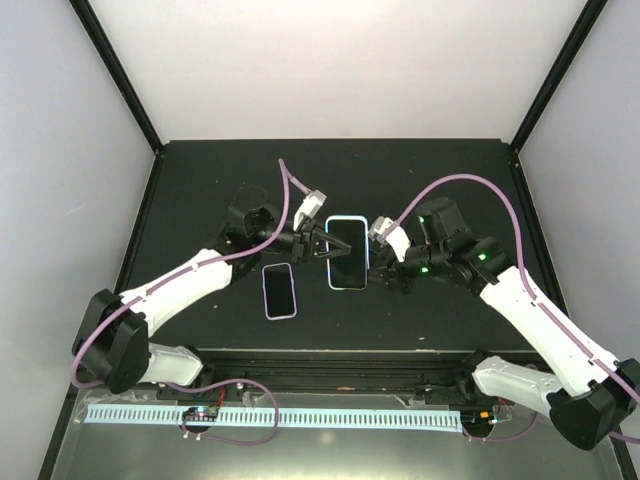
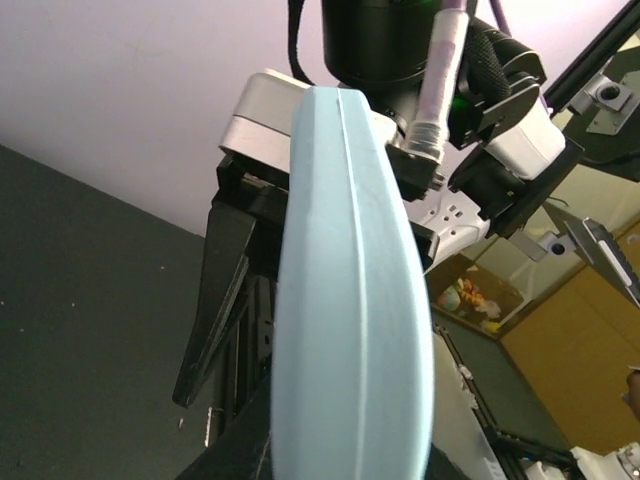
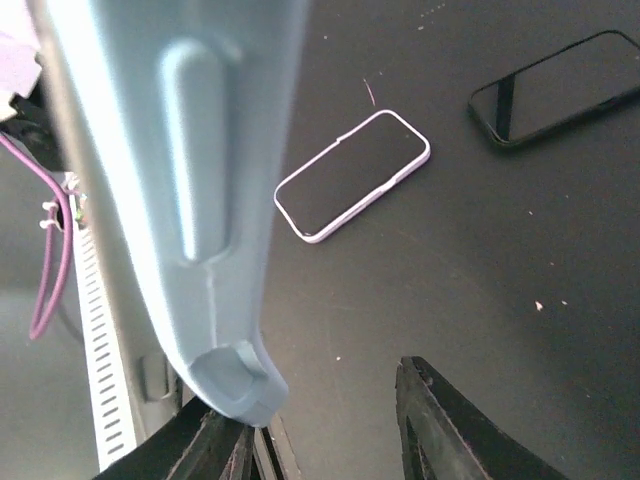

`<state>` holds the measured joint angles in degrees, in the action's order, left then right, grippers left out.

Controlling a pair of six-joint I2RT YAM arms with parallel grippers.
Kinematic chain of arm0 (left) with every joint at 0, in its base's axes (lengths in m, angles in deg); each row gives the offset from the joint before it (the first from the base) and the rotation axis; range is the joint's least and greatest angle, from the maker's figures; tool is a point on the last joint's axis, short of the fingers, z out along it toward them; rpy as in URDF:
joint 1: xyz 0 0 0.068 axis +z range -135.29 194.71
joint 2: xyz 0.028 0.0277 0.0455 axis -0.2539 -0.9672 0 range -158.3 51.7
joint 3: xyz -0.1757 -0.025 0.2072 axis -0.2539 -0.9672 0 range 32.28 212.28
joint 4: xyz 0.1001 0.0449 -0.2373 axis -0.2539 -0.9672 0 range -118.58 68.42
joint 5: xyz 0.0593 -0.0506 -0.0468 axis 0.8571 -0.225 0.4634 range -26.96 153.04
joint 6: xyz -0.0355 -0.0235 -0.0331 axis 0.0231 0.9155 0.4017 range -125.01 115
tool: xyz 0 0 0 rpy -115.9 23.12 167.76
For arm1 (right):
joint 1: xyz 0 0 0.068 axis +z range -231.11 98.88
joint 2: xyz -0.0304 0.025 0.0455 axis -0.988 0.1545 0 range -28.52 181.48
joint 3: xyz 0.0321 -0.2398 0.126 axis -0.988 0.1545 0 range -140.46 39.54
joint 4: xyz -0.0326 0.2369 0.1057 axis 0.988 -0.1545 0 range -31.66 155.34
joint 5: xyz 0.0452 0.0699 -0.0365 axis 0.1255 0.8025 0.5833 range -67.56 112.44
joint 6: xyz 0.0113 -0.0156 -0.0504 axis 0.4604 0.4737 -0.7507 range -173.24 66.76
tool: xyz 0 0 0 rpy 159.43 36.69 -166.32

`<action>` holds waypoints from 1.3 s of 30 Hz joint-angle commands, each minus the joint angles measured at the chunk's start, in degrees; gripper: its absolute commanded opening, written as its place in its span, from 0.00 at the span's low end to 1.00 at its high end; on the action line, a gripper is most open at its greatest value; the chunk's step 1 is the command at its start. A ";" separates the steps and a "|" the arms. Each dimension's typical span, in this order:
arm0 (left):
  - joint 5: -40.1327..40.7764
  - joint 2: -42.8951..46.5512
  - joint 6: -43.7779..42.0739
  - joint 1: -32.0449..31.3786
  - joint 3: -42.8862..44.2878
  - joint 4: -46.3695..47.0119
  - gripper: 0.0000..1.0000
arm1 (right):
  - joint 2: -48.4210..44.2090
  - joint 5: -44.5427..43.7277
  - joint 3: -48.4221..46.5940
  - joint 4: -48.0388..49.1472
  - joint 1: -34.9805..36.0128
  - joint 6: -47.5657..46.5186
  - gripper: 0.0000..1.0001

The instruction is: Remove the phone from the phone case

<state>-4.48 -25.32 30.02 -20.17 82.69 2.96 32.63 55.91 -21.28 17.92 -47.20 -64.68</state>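
One blue case (image 3: 180, 150) — one lilac-rimmed phone (image 3: 352, 176), one black phone (image 3: 560, 85).

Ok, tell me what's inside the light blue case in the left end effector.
From above, a dark face fills the rim of the light blue case, seemingly the phone's screen. Both wrist views catch only the case's outer edge, so the interior is covered there.

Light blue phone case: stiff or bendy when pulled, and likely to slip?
Probably bendy: the light blue phone case has rounded edges and a moulded button bump, suggesting soft rubbery material. Its matte skin likely grips the left hand well. Pinched at one edge, it may twist.
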 commanded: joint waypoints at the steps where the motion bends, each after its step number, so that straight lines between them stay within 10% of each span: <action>1: -8.06 1.42 0.32 -4.61 1.79 -0.09 0.02 | 0.81 3.40 -3.29 24.48 -0.25 7.25 0.40; 13: -5.75 -0.82 0.34 -5.29 2.16 -1.84 0.02 | 7.46 27.76 -3.59 31.74 -0.29 17.60 0.44; 29: 24.98 6.57 8.71 -5.52 -8.32 11.66 0.03 | 5.68 30.12 2.11 42.38 -5.56 31.91 0.01; 34: 43.86 9.77 3.14 -5.54 -6.36 -6.93 0.55 | 4.76 23.59 5.54 35.13 -6.22 32.36 0.01; 39: 58.50 16.83 0.32 -5.67 -6.31 -19.24 0.66 | 3.05 15.57 8.35 26.72 -6.43 37.70 0.01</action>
<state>37.31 -14.63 34.30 -25.91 75.48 -2.70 38.01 77.64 -14.11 46.88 -53.48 -31.92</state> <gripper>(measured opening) 0.640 0.070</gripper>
